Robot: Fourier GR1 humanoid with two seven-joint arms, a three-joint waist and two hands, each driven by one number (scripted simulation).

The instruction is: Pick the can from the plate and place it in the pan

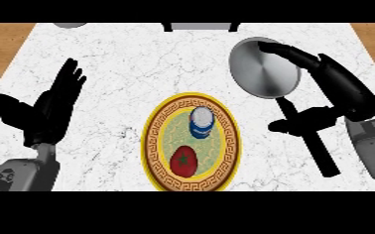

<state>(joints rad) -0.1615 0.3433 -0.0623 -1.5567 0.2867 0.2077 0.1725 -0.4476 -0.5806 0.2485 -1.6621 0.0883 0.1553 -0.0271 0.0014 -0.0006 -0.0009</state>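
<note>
**Can on plate, both hands off it**

Seen from the head view, steeply down on a white marbled counter [110, 69]. Landmark throughout: the plate [155, 144], round, yellow-rimmed with a brown key pattern and a pale green middle.

Standing on the plate, slightly above its middle: the can [201, 121], blue and white with a pale top, upright as far as can be told. Just below the can, also on the plate and close to it: a red round thing [184, 161] with a dark green star mark; whether touching the can, hard to say.

Up and to the right of the plate, apart from it: the pan [256, 72], grey metal, holding nothing. Black handle [315, 146] running from the pan's lower edge down and to the right, passing right of the plate.

Right of the plate, over the pan's right rim and handle: the right hand [333, 87], fingers stretched toward the pan's top edge, thumb sticking out leftward across the handle. Relaxed, gripping nothing, well clear of the can.

Left of the plate, well apart from it: the left hand [47, 109], resting with straight fingers pointing up, holding nothing
</note>
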